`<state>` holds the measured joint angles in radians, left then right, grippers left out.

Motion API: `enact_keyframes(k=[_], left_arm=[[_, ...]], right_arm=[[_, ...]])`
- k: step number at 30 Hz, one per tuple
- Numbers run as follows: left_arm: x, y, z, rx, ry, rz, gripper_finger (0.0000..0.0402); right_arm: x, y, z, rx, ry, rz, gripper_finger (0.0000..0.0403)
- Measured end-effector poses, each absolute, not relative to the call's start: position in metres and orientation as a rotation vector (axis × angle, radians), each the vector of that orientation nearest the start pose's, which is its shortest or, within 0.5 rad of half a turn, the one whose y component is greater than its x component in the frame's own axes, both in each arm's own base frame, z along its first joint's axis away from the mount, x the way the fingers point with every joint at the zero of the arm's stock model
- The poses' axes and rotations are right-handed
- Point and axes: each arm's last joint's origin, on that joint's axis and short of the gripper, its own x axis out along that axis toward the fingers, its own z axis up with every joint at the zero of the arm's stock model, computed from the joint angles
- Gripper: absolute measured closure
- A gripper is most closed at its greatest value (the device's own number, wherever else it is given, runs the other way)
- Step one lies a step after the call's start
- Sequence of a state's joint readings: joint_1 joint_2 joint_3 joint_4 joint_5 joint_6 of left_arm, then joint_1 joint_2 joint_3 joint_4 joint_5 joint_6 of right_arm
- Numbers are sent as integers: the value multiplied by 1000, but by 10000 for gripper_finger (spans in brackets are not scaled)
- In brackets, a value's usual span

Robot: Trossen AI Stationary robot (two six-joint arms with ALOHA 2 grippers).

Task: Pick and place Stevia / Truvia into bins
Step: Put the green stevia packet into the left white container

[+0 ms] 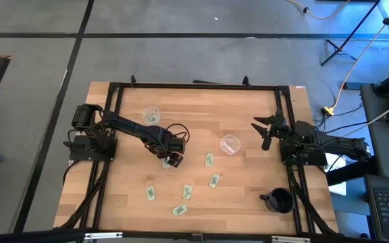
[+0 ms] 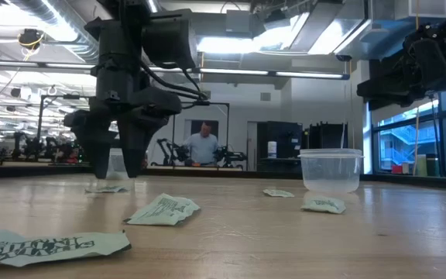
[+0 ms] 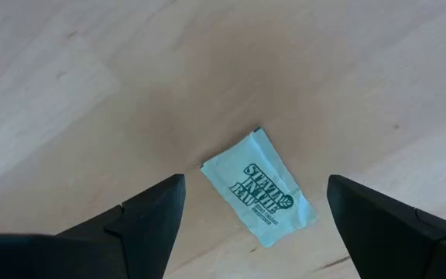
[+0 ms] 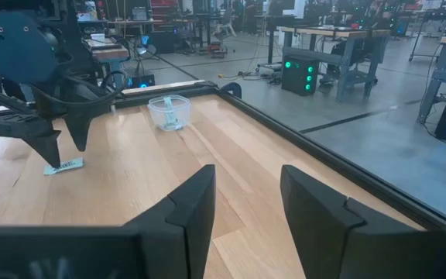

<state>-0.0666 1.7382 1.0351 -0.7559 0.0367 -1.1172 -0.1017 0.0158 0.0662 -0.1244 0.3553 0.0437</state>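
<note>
Left gripper (image 3: 254,225) wide open, empty, over Stevia packet (image 3: 259,188); flat paper may slip the fingertips. Right gripper (image 4: 246,205) open, empty

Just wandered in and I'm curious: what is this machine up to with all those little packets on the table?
It is sorting sweetener packets into clear cups. The left gripper hangs open right above one Stevia packet, not yet gripping it. A few more packets lie scattered on the wooden table. The cup by the left arm already holds at least one packet; the other cup looks empty. The right gripper waits open at the table's edge.
</note>
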Motion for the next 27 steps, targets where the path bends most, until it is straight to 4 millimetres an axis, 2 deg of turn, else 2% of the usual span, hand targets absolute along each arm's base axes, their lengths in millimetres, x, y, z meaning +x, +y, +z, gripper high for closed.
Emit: enact_keyframes(k=[7, 17, 27], left_arm=[[300, -21, 155, -945, 1319, 783, 93], [304, -21, 133, -984, 1429, 787, 95], [303, -18, 132, -996, 1427, 822, 145]], right_arm=[[91, -19, 173, 33, 64, -459, 251], [91, -19, 173, 33, 66, -458, 251], [91, -19, 173, 33, 68, -459, 251]])
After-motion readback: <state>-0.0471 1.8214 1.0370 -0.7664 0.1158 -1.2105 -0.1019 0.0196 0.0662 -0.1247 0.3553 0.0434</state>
